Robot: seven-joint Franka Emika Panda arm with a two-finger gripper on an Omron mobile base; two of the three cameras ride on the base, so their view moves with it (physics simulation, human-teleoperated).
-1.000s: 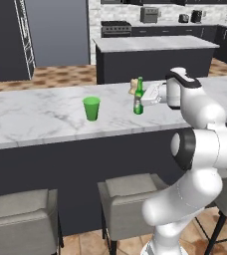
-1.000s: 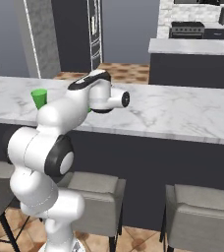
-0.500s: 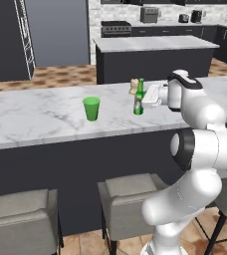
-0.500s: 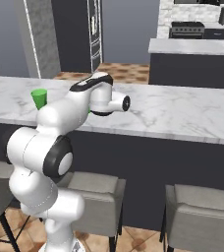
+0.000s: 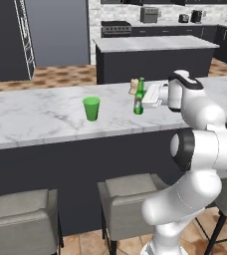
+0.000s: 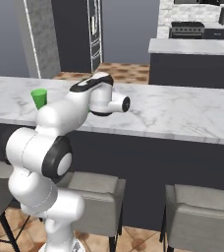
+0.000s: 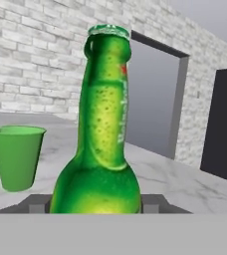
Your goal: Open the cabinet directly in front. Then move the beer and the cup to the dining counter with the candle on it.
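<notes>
Hand view: beer (image 7: 103,149) between fingers (image 7: 36,204)

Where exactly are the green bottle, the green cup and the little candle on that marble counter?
beer (image 7: 103,149): hand view, on the bottle's neck.
cup (image 5: 91,108): left base view, on the tumbler's side wall.
candle (image 5: 133,86): left base view, on its cream body, behind the bottle.

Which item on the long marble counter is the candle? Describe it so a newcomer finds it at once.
Start at the long marble counter with grey stools below. Near its middle stands a green bottle next to the gripper. The candle is the squat cream lump just behind that bottle, shorter and paler than the bottle and the green cup.
</notes>
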